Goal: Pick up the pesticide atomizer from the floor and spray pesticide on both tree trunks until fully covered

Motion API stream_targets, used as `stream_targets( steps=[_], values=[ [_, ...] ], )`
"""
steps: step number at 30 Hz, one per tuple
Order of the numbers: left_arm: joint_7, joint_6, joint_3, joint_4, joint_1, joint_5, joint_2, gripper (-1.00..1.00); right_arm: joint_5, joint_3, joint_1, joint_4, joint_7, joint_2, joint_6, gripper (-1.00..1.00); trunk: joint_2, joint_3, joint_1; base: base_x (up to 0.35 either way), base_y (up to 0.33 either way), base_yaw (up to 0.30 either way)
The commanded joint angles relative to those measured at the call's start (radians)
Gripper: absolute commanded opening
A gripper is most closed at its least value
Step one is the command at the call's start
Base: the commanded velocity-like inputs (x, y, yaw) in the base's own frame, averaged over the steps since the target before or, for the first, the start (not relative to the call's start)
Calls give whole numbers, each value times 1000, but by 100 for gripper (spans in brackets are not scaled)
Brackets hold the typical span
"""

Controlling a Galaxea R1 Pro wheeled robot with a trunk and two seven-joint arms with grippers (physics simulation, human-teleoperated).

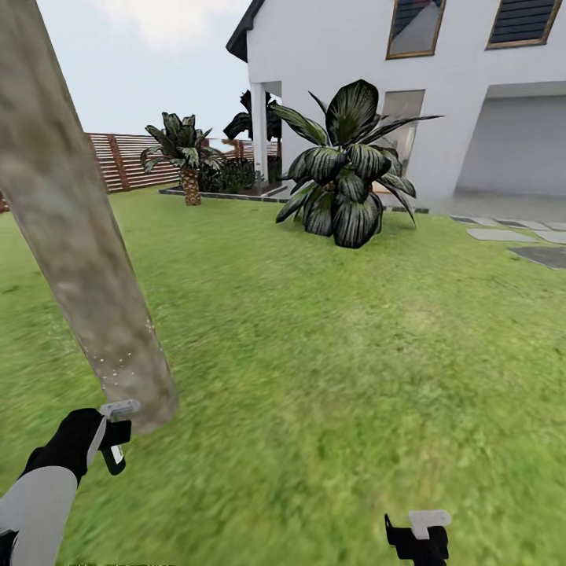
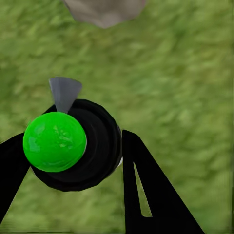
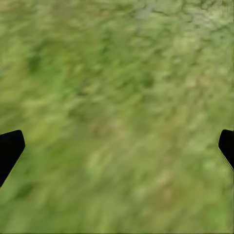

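Note:
A thick, pale grey-brown tree trunk [image 1: 75,236] leans across the left of the head view, and fine white specks [image 1: 118,363] dot its flared base. My left gripper [image 1: 112,440] hangs just beside that base, shut on the pesticide atomizer [image 2: 100,146], a dark round bottle with a bright green top and a grey nozzle. In the left wrist view the trunk's foot [image 2: 105,9] lies beyond the bottle. Low at the right, my right gripper [image 1: 417,538] hovers over the grass, open, with its fingertips [image 3: 9,146] wide apart and nothing between them.
Green lawn [image 1: 338,354] stretches ahead. A low broad-leaved striped plant [image 1: 342,177] stands mid-distance before the white house [image 1: 354,55]. A small palm [image 1: 187,161] and the reddish slat fence [image 1: 118,161] are at the back left. Grey stepping stones [image 1: 503,233] lie at the right.

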Motion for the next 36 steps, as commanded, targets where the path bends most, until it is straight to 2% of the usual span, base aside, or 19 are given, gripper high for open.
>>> stream_targets(
  steps=[1,5,18,24,27,32,36],
  values=[
    [-9,4,6,-2,-1,-11,-1,-100,-8,9,0,0,-3,0,-2,100,0,-1,0,75,-285,269],
    [-9,4,6,-2,-1,-11,-1,-100,-7,9,0,0,-3,1,-2,100,0,-1,0,72,-287,216],
    [-9,3,6,-2,-2,-11,-9,-100,-8,9,0,0,-3,1,-2,100,0,-1,0,70,-287,16],
    [-5,5,6,-3,-3,-11,-27,-100,-7,9,0,0,-3,1,-2,100,0,-1,0,35,-288,244],
    [-9,8,9,-3,-8,-11,-22,-100,-8,9,0,0,-3,-1,-2,100,0,-1,0,175,-281,275],
    [-10,85,12,-16,-20,-14,-10,-100,-8,9,0,0,-3,-2,-2,100,0,-1,0,251,-223,276],
    [-9,123,10,-96,-21,-15,-10,-100,-8,9,0,0,-3,-4,-2,100,0,-1,0,162,-84,276]
  ],
)
